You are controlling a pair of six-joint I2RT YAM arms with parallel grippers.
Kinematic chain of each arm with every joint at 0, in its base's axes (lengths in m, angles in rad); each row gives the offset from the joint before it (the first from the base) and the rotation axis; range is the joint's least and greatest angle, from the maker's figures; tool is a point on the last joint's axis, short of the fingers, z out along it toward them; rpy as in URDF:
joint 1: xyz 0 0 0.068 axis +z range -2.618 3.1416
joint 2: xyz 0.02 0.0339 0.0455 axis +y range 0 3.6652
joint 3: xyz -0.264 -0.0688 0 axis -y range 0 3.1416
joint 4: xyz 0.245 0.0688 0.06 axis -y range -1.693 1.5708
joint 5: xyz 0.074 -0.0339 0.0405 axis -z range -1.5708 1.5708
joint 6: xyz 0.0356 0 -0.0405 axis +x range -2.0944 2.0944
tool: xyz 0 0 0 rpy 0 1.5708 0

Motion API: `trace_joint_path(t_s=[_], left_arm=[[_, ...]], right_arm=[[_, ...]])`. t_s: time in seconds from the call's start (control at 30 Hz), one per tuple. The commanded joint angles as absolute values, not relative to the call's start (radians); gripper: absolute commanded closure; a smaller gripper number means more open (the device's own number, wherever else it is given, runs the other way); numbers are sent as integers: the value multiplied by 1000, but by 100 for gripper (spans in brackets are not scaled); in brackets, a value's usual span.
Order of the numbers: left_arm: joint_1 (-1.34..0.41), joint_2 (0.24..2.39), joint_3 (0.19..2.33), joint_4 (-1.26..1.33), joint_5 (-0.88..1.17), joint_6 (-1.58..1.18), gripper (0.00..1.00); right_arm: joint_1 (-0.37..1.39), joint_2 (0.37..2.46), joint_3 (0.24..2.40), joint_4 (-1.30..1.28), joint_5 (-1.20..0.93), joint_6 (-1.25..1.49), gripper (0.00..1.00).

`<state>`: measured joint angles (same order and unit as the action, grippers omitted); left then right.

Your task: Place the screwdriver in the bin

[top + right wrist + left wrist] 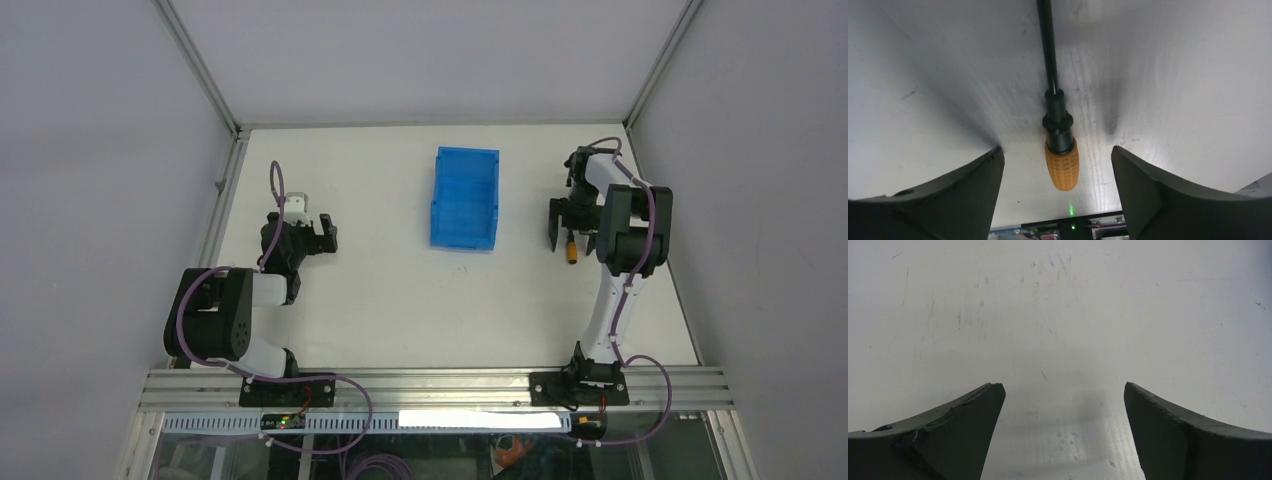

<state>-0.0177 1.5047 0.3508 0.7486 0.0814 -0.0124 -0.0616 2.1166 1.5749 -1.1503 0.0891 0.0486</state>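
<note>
The screwdriver (572,250) lies flat on the white table at the right, with only its orange handle showing below my right gripper (566,236). In the right wrist view the orange handle (1062,165) lies between the two open fingers without touching them, and its thin black shaft (1047,45) runs out of the top of the picture. My right gripper (1058,152) is open and low over it. The blue bin (465,197) stands empty at the table's middle back, left of the right gripper. My left gripper (322,234) is open and empty at the left, and the left wrist view (1064,390) shows only bare table.
Grey walls with metal frame posts close in the table on the left, back and right. The aluminium rail (430,385) carrying both arm bases runs along the near edge. The table's near edge and some electronics (1073,227) show below the screwdriver in the right wrist view.
</note>
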Motion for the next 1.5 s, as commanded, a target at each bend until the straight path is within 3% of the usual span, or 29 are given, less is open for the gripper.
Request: trace_joint_path(t_s=[0.0, 0.07, 0.23, 0.53, 0.77, 0.93, 1.07, 1.27, 1.47], left_arm=[[-9, 1506, 374, 822, 100, -21, 1], [-9, 1506, 374, 822, 100, -21, 1], [-9, 1506, 374, 822, 100, -21, 1], [-9, 1506, 374, 822, 100, -21, 1], [-9, 1506, 374, 822, 100, -21, 1], [-9, 1506, 374, 824, 100, -21, 1], [-9, 1506, 375, 823, 100, -21, 1], [-9, 1506, 374, 823, 101, -21, 1], [-9, 1506, 374, 823, 100, -21, 1]], right_arm=[[-67, 2148, 1548, -1021, 129, 19, 24], [-67, 2161, 1553, -1014, 129, 9, 41], [-65, 2137, 1602, -1091, 131, 6, 100], [-64, 2078, 2053, -1599, 81, 38, 100], [-64, 2059, 2286, -1696, -54, 150, 100], [-8, 2008, 2283, -1606, -186, 247, 100], [156, 1967, 2215, -1426, -257, 359, 100], [385, 2052, 2289, -1303, -197, 446, 100], [484, 2135, 2274, -1220, -64, 456, 100]])
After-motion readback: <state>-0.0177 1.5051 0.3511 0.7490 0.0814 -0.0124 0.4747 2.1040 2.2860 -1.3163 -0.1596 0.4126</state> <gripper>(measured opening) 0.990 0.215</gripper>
